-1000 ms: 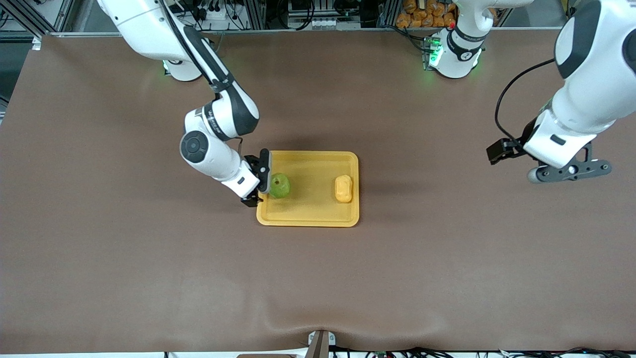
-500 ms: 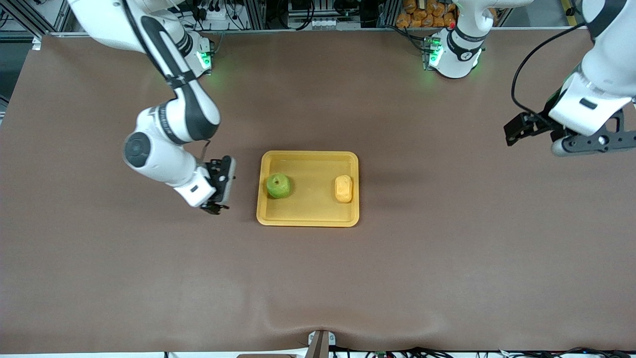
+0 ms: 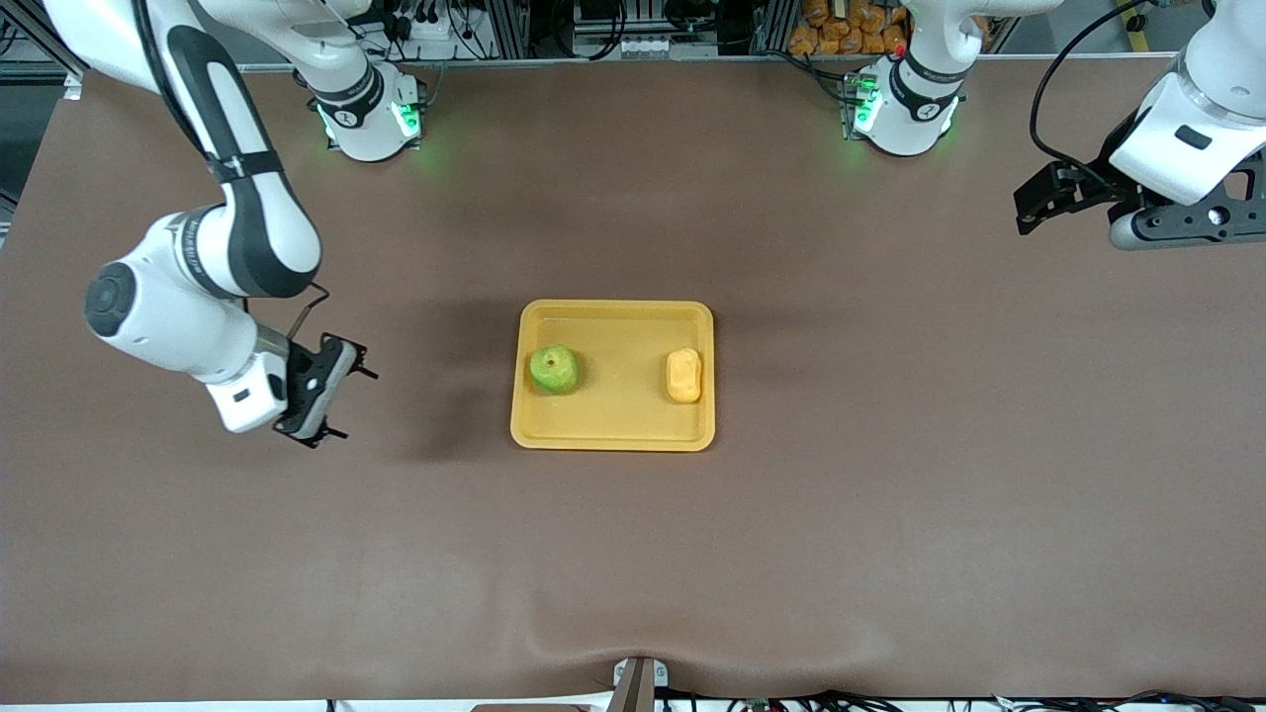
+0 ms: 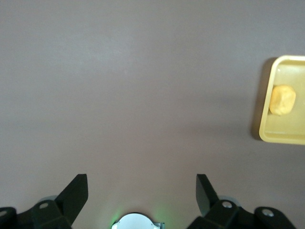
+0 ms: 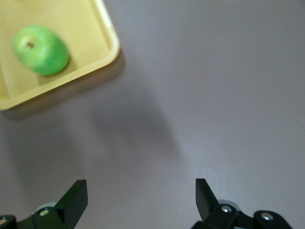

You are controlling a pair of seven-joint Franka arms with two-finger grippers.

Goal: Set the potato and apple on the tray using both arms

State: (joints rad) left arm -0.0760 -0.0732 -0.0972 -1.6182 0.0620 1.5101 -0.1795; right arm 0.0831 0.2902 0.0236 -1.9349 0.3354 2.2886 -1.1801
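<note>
The yellow-orange tray (image 3: 618, 420) lies mid-table. The green apple (image 3: 554, 369) rests in it at the right arm's end, and the yellow-orange potato (image 3: 683, 376) at the left arm's end. My right gripper (image 3: 348, 403) hangs open and empty over bare table, well off the tray's apple end. Its wrist view shows the apple (image 5: 40, 50) in the tray's corner (image 5: 112, 47), with bare table between the right gripper's (image 5: 141, 193) fingers. My left gripper (image 3: 1187, 222) is open and empty, high over the left arm's end of the table. Its wrist view shows the potato (image 4: 282, 99) in the tray (image 4: 286, 137), far from the left gripper (image 4: 142, 191).
Brown cloth covers the whole table (image 3: 633, 554). The two arm bases (image 3: 366, 119) (image 3: 905, 109) stand at the table's edge farthest from the front camera. Cables and orange items lie past that edge.
My right gripper has drawn back from the apple toward the right arm's end of the table. The left gripper has withdrawn farther from the tray. Apple and potato have stayed put.
</note>
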